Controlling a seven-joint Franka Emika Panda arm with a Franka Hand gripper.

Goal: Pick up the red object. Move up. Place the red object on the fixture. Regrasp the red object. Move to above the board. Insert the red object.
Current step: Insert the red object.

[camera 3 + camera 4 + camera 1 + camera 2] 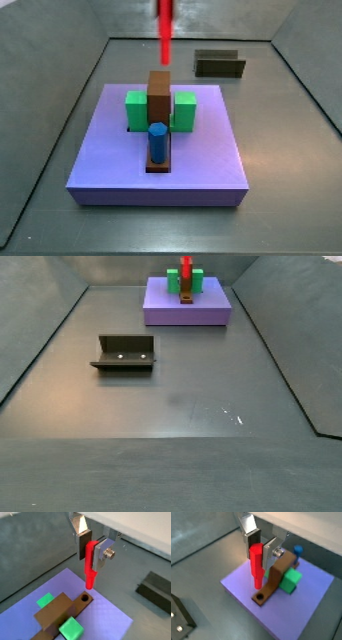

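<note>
Red peg (89, 566) gripped upright by closed hand (92, 548); long axis vertical; lower tip held just above open hole (85, 598) in brown bar (57, 613) on purple board (311, 597); straight descent judged next

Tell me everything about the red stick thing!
The red object is a slim, smooth, plastic-looking peg. It hangs upright, its top pinched between the gripper's silver fingers. Its thinner lower tip hovers just above a round hole in the brown bar on the board, touching nothing else.
</note>
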